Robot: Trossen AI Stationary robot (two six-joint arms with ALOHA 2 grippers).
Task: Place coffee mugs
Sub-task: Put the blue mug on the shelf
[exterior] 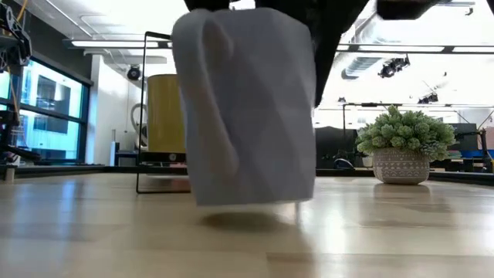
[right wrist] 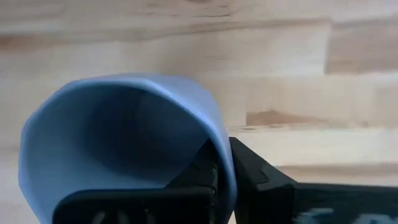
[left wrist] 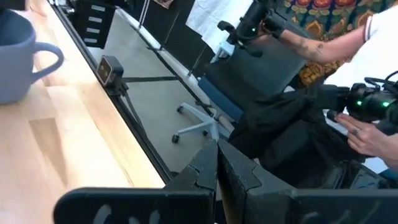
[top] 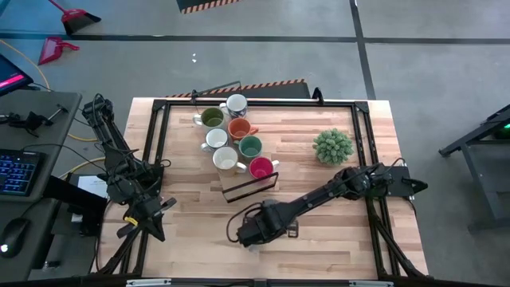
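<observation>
Blue mug (right wrist: 124,149): your right hand (right wrist: 221,168) pinches its rim, one finger inside; it hangs tilted just above the table (top: 335,215), near the front edge.
Other mugs (top: 231,137): seven clustered toward the back, beyond the black rack (top: 251,185).
Inside: the mugs look empty.
Left hand (top: 147,214): fingers together, parked above the table's front-left part.

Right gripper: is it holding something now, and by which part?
Yes. The right gripper is shut on the blue mug, pinching its rim wall, one finger inside and one outside. The left gripper is shut and holds nothing.
</observation>
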